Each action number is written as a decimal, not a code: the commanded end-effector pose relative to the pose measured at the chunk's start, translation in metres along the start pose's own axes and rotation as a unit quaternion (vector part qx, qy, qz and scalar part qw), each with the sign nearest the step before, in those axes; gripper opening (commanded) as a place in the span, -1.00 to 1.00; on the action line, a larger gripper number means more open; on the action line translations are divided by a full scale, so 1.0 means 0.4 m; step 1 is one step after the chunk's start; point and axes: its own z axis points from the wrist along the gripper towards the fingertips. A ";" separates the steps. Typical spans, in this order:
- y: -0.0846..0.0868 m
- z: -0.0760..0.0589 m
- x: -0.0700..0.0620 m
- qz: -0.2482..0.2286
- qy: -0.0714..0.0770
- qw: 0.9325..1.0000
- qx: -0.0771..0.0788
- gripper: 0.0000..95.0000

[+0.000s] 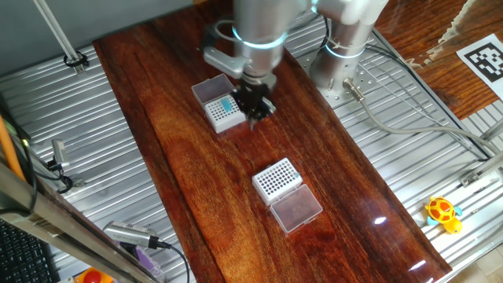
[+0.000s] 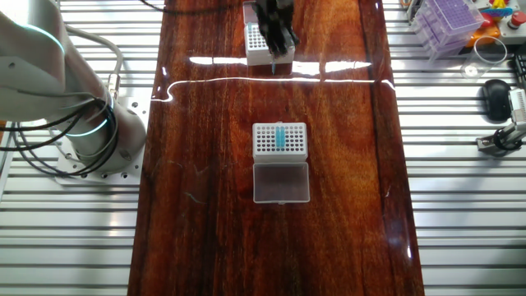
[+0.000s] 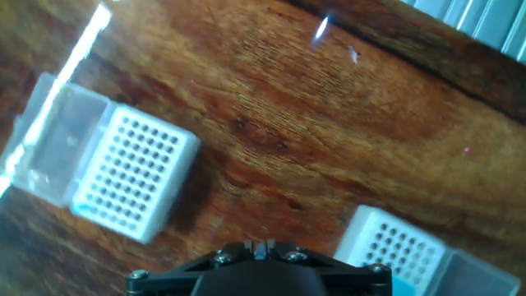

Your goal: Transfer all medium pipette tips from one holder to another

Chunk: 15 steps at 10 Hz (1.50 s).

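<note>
Flagging the geometry for you: tips (image 2: pixel 280 138) sit upright in the tip rack (image 2: pixel 261 145), a narrow teal block near its middle, long side running toward that rack's open clear lid (image 2: pixel 281 182). Each cone's axis is vertical, so you pull straight up.

The nearly empty rack (image 1: pixel 277 179) is well apart from the tip rack along the table's (image 2: pixel 205 230) length, its lid (image 1: pixel 296 211) also open. A little teal shows at one corner of it.

The gripper (image 1: pixel 256 110) hangs above the table. One fixed view puts it just beside the tip rack, the other over the nearly empty rack. The hand view shows the nearly empty rack at left and the tip rack at lower right, so my read is that you're raised somewhere between them.

The jaws are nearly closed and carrying a tip; it hangs teal below the dark fingers.

No readable writing. The only marking is a black-and-white fiducial tag (image 1: pixel 484 58), far from the tip rack, off the table.
</note>
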 end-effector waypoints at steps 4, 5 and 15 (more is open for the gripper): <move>0.006 0.004 -0.001 0.084 0.010 0.996 0.003 -1.00; -0.025 0.008 0.014 0.076 0.010 0.997 0.004 -1.00; -0.339 0.004 0.046 -0.007 -0.005 1.000 0.004 -1.00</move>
